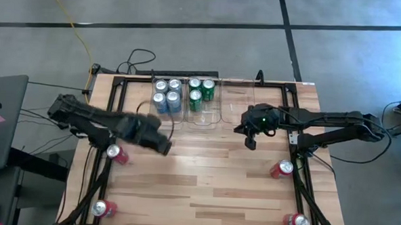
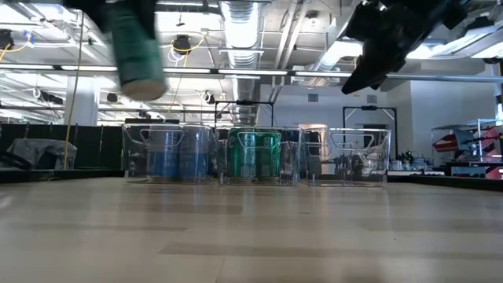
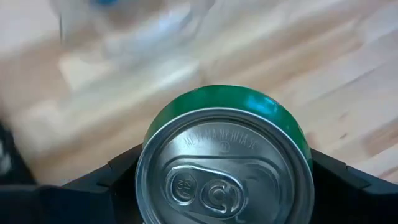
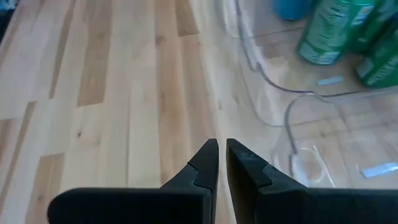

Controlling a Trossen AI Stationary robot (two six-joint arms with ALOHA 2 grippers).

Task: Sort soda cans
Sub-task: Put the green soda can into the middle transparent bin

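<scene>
In the left pincer [image 3: 224, 180], a green, silver-topped can [image 3: 224, 168].

Green can [image 3: 224, 162] with silver top, blue cans [image 1: 166, 95], red cans [image 1: 118, 154], pale striped wood table [image 1: 211, 181].

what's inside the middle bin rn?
The middle bin holds three green cans, upright toward its back; its front part shows bare floor. The fourth green can is held by the left gripper above the table. Nothing appears hidden beneath them.
</scene>
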